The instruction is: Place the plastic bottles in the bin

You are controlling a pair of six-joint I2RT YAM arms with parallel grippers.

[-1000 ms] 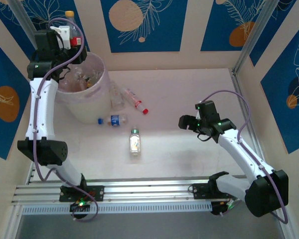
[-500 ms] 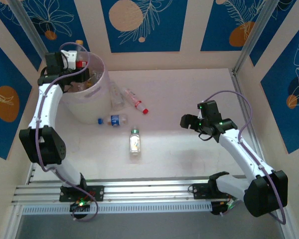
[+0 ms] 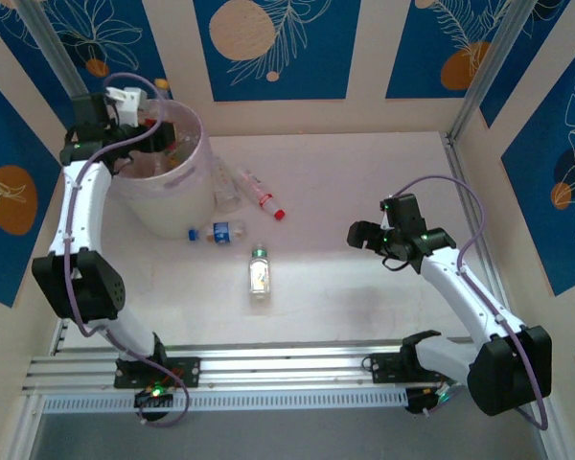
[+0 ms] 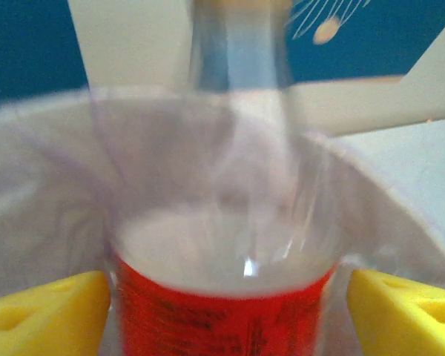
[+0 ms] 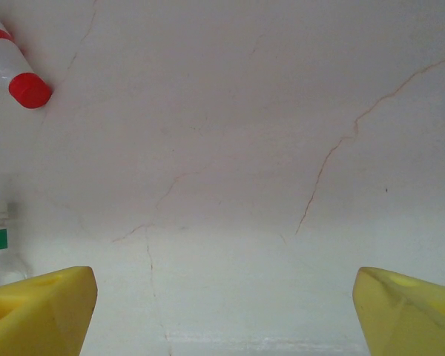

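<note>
One blurry red-labelled bottle (image 4: 221,320), top cropped

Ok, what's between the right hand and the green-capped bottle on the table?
Nothing: the top view shows bare table between the right hand and the green-capped bottle.

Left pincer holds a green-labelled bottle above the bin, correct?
No. The bottle in the left pincer has a red label, not green; the left wrist view shows it. It is held above the bin.
</note>
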